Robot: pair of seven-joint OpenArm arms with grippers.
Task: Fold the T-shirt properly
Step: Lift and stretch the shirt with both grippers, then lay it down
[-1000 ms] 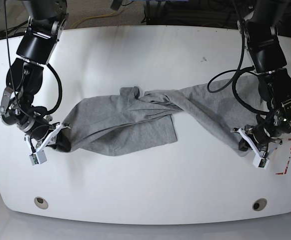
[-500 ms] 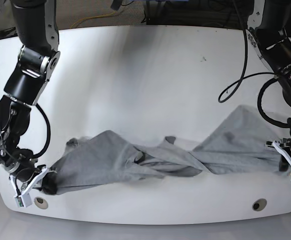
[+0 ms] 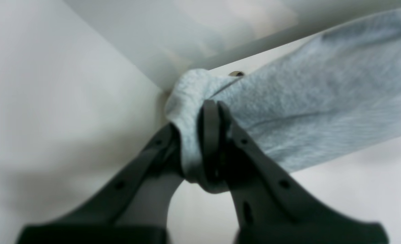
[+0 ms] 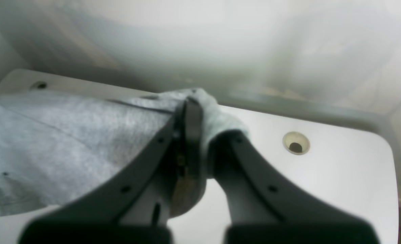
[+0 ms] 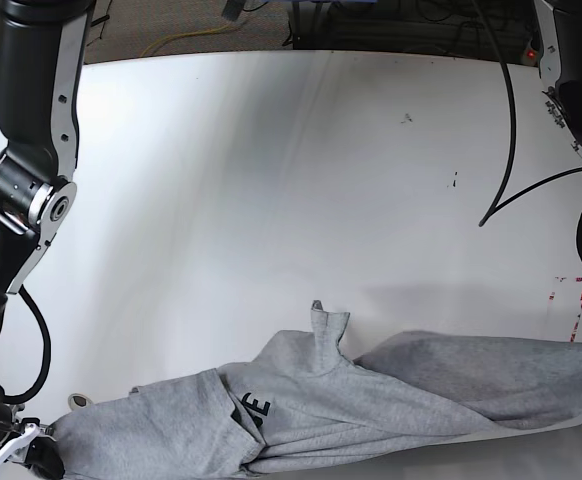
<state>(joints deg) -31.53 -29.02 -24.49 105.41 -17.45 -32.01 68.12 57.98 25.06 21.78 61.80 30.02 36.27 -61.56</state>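
Note:
The heather-grey T-shirt point(image 5: 391, 395) is held up in the air, stretched in a twisted band above the near part of the white table point(image 5: 271, 180). A bit of black lettering point(image 5: 257, 405) shows at a fold, and the collar pokes up mid-band. My right gripper point(image 5: 26, 452) sits at the bottom left of the base view. In its wrist view it point(image 4: 204, 130) is shut on a bunched corner of the T-shirt point(image 4: 68, 142). My left gripper point(image 3: 195, 135) is shut on the other end of the T-shirt point(image 3: 305, 101). In the base view it is beyond the right edge.
Round holes point(image 4: 295, 143) point(image 3: 236, 73) point(image 5: 79, 401) sit near the table's front corners. Red tape marks point(image 5: 576, 310) lie by the right edge. Cables point(image 5: 511, 150) hang from the right-hand arm, and the table's front edge is lower than the shirt.
Both arms have lifted the T-shirt higher above the table and drawn apart, pulling it into a long band. Both grips have held throughout.

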